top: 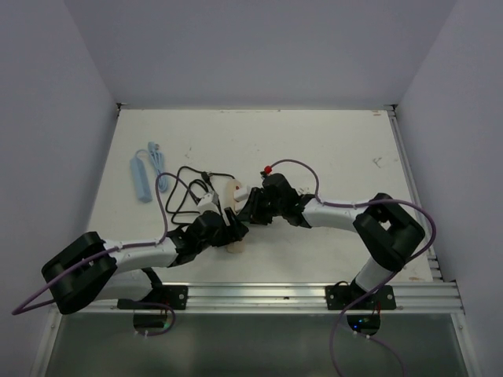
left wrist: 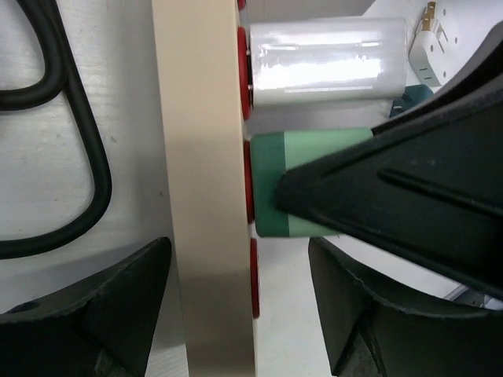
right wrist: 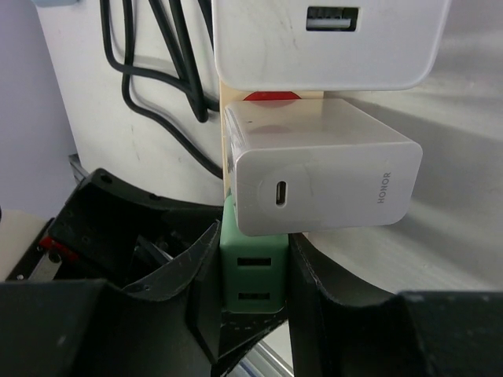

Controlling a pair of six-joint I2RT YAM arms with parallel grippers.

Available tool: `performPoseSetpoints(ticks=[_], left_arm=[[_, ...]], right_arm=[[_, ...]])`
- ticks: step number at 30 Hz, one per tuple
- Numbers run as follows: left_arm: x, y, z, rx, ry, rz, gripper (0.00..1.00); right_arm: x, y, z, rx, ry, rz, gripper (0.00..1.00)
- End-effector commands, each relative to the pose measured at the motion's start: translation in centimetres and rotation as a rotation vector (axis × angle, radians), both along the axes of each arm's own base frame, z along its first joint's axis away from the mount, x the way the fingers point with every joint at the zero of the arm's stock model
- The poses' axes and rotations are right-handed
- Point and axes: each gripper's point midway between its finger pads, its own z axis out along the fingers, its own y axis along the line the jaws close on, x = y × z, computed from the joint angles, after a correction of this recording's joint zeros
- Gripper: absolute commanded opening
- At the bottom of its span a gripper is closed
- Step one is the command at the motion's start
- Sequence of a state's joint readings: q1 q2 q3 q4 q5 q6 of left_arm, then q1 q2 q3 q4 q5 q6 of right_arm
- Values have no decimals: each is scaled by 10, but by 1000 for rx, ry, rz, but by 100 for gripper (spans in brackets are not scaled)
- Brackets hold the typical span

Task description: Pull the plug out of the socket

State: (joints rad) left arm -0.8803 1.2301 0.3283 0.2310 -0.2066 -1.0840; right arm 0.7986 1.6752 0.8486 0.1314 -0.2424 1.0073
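Clamped on the green plug point(right wrist: 253, 275) with the right gripper point(right wrist: 253, 263), in the beige power strip point(left wrist: 204, 196) mid-table. Straddled only loosely by the left gripper point(left wrist: 240, 243) (no firm pinch visible): may drag it along.

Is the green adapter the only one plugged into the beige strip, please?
No, a white adapter sits plugged into the strip beside the green adapter.
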Motion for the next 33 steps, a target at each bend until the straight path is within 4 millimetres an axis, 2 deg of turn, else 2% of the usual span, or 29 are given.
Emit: performPoseSetpoints(ticks=[1, 11, 13, 17, 18, 23, 28, 33], left_arm=[[-4, 11, -20, 100, 37, -3, 74], [-15, 12, -36, 98, 82, -30, 59], [-16, 14, -38, 101, 87, -29, 53], [-18, 15, -40, 103, 92, -29, 36], [-18, 15, -40, 103, 92, -29, 28], [-19, 16, -41, 107, 100, -27, 1], [-21, 23, -46, 124, 126, 10, 0], [-25, 37, -59, 168, 183, 66, 0]], right_arm=[[-3, 11, 35, 95, -50, -2, 0], [-3, 10, 42, 104, -58, -21, 0], [-3, 12, 42, 109, -53, -19, 0], [-3, 13, 45, 122, -51, -25, 0], [-2, 13, 45, 122, -50, -28, 0], [-1, 10, 50, 120, -55, -34, 0], [-3, 6, 56, 132, -54, -45, 0], [1, -4, 70, 162, -70, -79, 0]])
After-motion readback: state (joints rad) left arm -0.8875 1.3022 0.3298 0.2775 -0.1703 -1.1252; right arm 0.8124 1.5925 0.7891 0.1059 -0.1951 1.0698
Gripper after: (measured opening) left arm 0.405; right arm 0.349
